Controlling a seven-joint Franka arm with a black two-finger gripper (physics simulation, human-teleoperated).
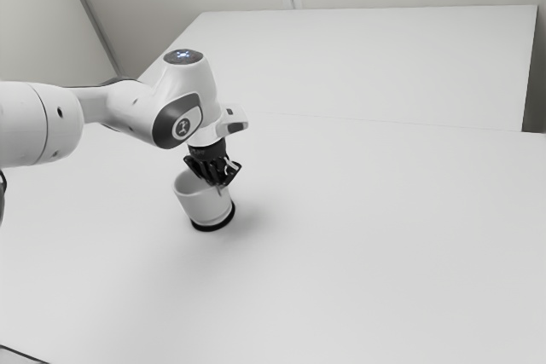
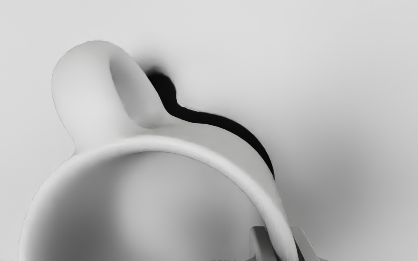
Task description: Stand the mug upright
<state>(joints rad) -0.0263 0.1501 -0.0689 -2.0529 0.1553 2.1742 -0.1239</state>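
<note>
Nearly upright, the mug (image 1: 205, 207) sits at the table (image 1: 367, 245), mouth up, its long axis leaning a little so that the top tips toward the exterior view's left. A black band edges its foot. The handle (image 2: 82, 87) juts from the side wall — outward, ahead of my fingers (image 2: 259, 244). My gripper (image 1: 220, 187) is over the rim (image 2: 180, 145), one finger inside the mug and one outside, drawn in to the wall's thickness — I have that wall pinched between them. Above, my white arm (image 1: 128, 117) reaches in from the exterior view's left.
</note>
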